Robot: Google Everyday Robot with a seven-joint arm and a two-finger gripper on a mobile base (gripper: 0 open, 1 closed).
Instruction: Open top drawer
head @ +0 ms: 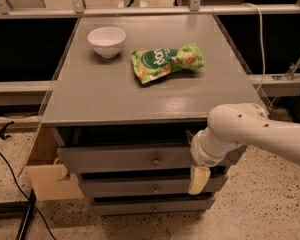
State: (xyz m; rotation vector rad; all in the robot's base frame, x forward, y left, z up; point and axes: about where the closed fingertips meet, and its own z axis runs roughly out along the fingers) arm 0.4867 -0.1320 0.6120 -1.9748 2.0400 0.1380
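Note:
The top drawer [115, 157] is the widest gray front of the gray cabinet, just under the tabletop [140, 94], with a small round metal knob [155, 160] at its centre. A dark gap shows above it and its front stands a little forward of the cabinet. My gripper [198, 178] hangs from the white arm [240, 131] at the drawer's right end, to the right of the knob and apart from it. Its yellowish tip reaches down over the middle drawer [140, 186]. The bottom drawer [150, 206] sits below.
A white bowl [106, 40] and a green snack bag [166, 61] lie on the tabletop. A light wooden box [45, 176] stands against the cabinet's left side. A black cable [10, 171] runs over the speckled floor at left. Metal rails stand behind.

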